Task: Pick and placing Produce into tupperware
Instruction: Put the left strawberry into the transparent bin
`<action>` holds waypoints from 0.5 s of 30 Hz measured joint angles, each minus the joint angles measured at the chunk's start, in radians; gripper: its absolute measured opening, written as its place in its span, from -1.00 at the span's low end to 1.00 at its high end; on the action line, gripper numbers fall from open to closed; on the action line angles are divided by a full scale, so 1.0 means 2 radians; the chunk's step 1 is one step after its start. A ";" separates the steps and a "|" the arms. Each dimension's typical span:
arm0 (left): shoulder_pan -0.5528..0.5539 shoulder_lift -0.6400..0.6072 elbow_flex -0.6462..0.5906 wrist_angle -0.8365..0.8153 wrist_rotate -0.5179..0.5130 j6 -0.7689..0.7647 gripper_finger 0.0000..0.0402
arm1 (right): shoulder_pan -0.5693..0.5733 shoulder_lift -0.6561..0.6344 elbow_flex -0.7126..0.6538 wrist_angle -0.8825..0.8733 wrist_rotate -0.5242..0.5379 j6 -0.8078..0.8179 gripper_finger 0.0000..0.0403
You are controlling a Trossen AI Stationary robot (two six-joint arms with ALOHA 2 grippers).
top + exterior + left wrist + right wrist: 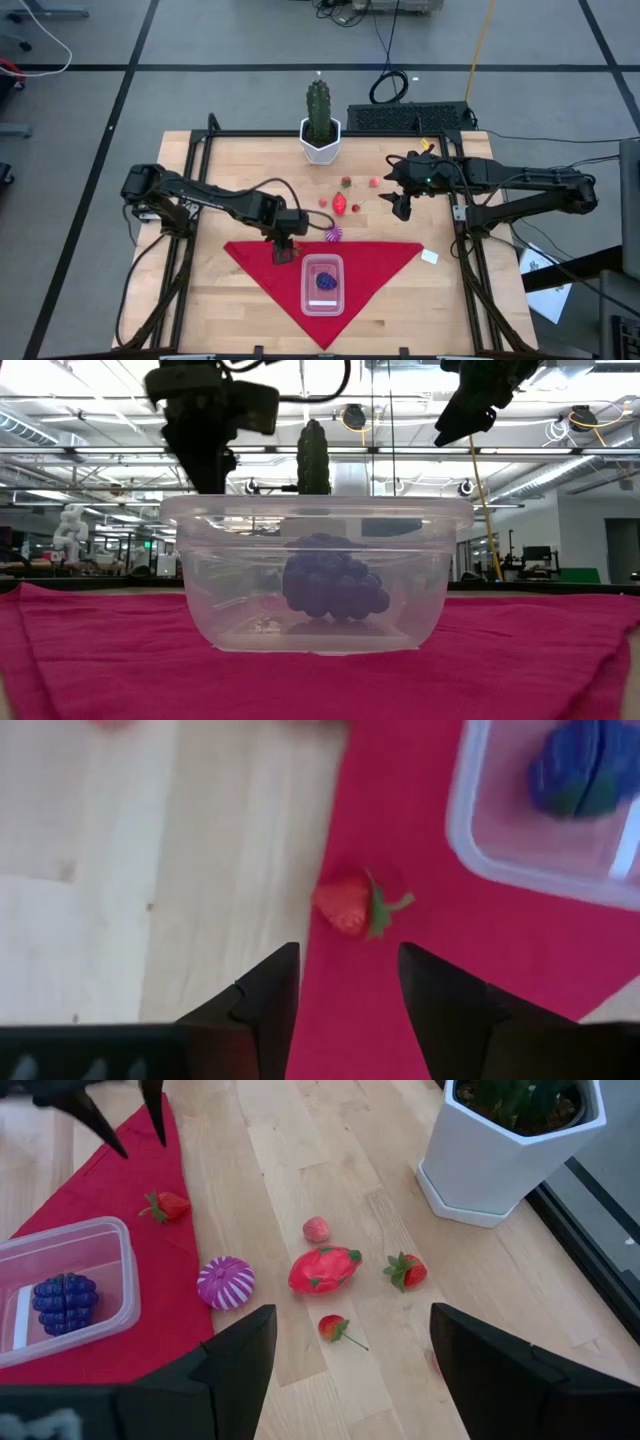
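Left claw hovers over the red cloth, just off the tupperware's upper-left corner, approx 10 o'clock from it in the high view. Its fingers are spread w/ a gap and pinch nothing; a small strawberry lies on the cloth edge right ahead of them, not touched, just beside the tub wall.

Tupperware sits on the cloth near the desk's front-centre, upright, lid off. Inside: one dark purple berry cluster, resting on the tub floor.

Right claw hangs above bare desk at approx 2 o'clock from the tub, well apart from it. Fingers spread wide, holding nothing.

Rest of produce is loose on the wood btwn the cactus pot and the cloth: purple-white striped piece touching the cloth's edge; red-pink dragonfruit just beside it; small pink piece near; two more strawberries, one beside the dragonfruit, one nearer the right claw.

Cactus pot stands at 12 o'clock on the desk, upright.
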 joint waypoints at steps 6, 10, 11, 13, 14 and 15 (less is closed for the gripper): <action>0.005 0.018 0.000 -0.008 -0.004 -0.034 -0.10 | 0.000 0.000 0.000 0.000 0.000 0.000 0.26; 0.010 0.020 0.000 -0.003 -0.004 -0.118 0.02 | 0.000 0.000 0.000 0.000 0.000 0.000 0.26; 0.011 0.020 0.000 0.000 -0.005 -0.138 0.06 | -0.001 0.000 0.000 0.000 0.000 0.000 0.26; 0.011 0.020 0.000 0.002 -0.014 -0.185 0.13 | -0.001 0.000 0.000 0.000 0.000 0.000 0.26; 0.010 0.020 0.000 0.002 -0.015 -0.211 0.17 | 0.000 0.000 0.000 0.000 0.000 0.000 0.26; 0.010 0.020 0.000 0.002 -0.015 -0.234 0.20 | 0.000 0.000 0.000 0.000 0.000 0.000 0.26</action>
